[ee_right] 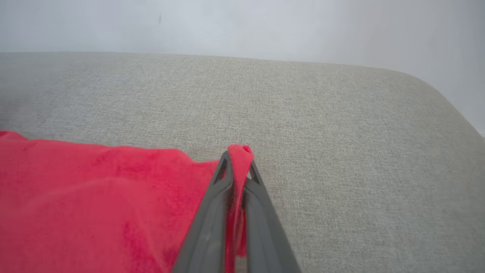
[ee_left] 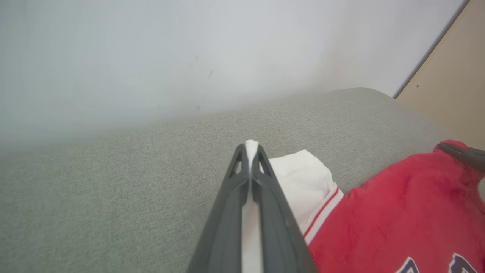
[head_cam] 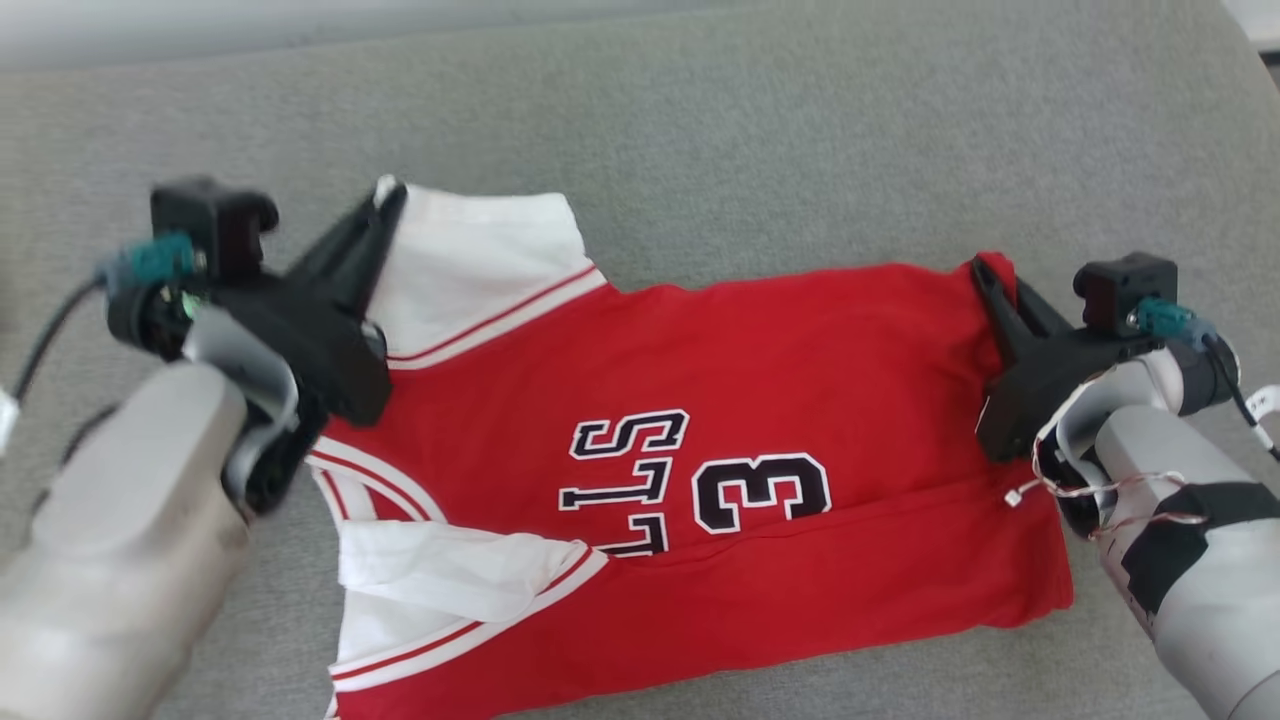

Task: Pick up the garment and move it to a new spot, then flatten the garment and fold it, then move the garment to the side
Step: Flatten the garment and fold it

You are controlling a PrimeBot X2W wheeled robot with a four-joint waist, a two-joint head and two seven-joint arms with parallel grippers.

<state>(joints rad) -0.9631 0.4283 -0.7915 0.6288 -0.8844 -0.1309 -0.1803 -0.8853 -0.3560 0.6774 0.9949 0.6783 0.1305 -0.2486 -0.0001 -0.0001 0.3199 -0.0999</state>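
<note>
Both sets of jaws are pinched tight: left gripper (head_cam: 388, 198) on the white sleeve (head_cam: 470, 260), right gripper (head_cam: 985, 270) on the red hem corner (ee_right: 239, 151). The jersey (head_cam: 760, 360) lies on the grey cushion (head_cam: 700, 130), its long axis stretching gripper to gripper.

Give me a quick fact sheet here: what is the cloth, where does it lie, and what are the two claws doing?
garment: red jersey with white sleeves, number 3 on it
lies on: grey cushion, mostly flat
left gripper: shut on the jersey's far white sleeve corner
right gripper: shut on the jersey's far red hem corner
behind: pale wall
</note>
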